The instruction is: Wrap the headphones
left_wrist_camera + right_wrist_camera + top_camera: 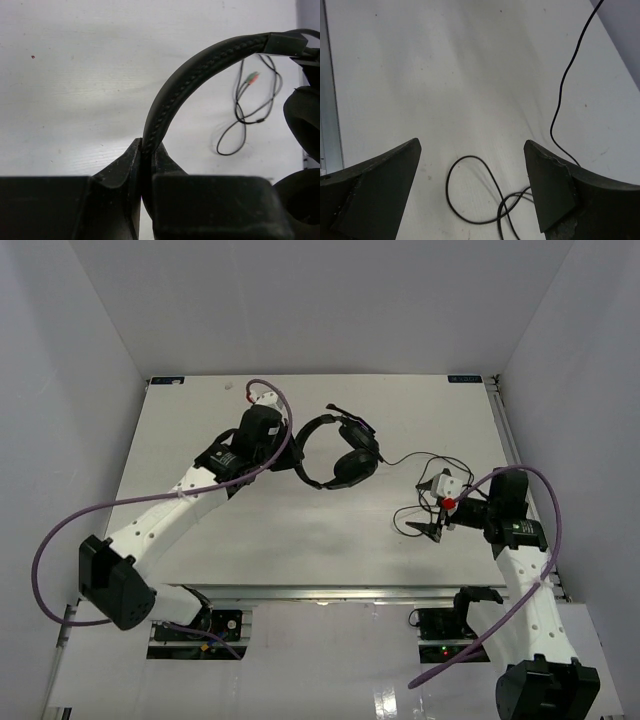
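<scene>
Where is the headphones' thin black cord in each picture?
Top external: cord right of centre, from the headphones to the right gripper.
Left wrist: cord on the right side, beyond the headband.
Right wrist: cord looped bottom centre, between the open fingers.
Shared landmark: the white table.

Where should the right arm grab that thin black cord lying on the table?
Probably grip the cord at its loose loop's single strand, coming straight down from above: it lies flat on the table, right beneath the right arm's open jaws.
</scene>
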`<state>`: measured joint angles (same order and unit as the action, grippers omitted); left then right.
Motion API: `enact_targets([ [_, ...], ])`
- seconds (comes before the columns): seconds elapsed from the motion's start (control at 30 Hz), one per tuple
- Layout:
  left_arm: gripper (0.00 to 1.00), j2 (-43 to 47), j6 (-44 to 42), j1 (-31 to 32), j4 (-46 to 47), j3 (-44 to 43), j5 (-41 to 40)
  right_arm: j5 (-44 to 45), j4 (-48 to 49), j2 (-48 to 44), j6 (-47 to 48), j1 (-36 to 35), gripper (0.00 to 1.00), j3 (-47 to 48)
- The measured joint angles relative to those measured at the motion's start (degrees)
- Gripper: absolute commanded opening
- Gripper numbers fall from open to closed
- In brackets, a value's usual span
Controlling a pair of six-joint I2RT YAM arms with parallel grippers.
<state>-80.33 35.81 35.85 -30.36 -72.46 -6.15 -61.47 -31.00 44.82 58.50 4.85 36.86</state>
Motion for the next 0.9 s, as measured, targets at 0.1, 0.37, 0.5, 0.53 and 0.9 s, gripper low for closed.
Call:
enact_targets([
  [0.1, 0.0, 4.68, 1.28, 0.17, -0.26, 1.05, 1.06, 0.13, 5.28, -0.13, -1.07, -5.13, 0.9, -0.55],
  [0.37, 0.0, 9.21, 3.82, 0.29, -2.9, 0.58, 3.64, 8.16, 19.01, 11.27, -12.89, -16.78, 0.9, 4.58],
  [0.5, 0.0, 9.67, 4.55, 0.29, -5.2, -1.34, 4.63, 10.97, 22.61, 16.55, -17.1, -19.24, 0.9, 9.62],
  [0.53, 0.0, 9.84, 4.76, 0.29, -5.53, -1.81, 5.01, 11.16, 23.44, 17.57, -17.72, -19.5, 0.9, 10.51],
  [0.9, 0.0, 11.68, 7.43, 0.29, -9.71, -9.37, 8.65, 12.83, 31.74, 31.54, -23.63, -22.61, 0.9, 16.29],
])
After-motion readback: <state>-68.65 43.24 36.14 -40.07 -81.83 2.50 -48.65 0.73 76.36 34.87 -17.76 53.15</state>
